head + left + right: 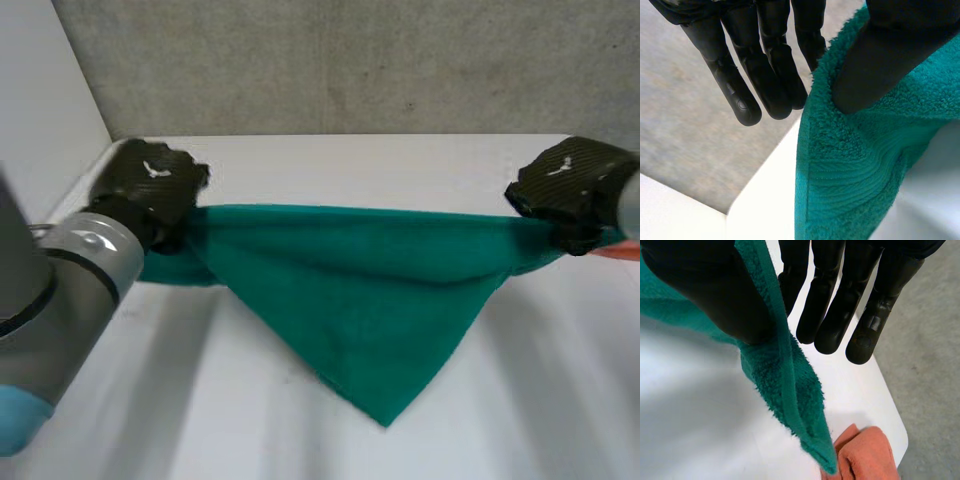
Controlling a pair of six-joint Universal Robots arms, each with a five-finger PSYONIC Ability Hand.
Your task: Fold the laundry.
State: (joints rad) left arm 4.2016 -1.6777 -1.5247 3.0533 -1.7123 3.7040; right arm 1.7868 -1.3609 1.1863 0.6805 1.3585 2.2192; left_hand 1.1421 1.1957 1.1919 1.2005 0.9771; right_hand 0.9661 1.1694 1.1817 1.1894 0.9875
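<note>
Grey left arm [70,270] sits at 8 o'clock in the head view, its left hand [150,183] at 10 o'clock pinching one corner of the green towel [360,290] between thumb and fingers. At 3 o'clock the right hand [570,185] pinches the other corner likewise. Stretched between them over the white table [400,160], the towel's free point hangs toward 6 o'clock. An orange cloth [865,455] lies on the table near the right hand

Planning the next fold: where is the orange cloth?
In the right wrist view, the orange cloth lies by the table's right corner, beside the green towel's tip, past the right hand's fingertips.
</note>
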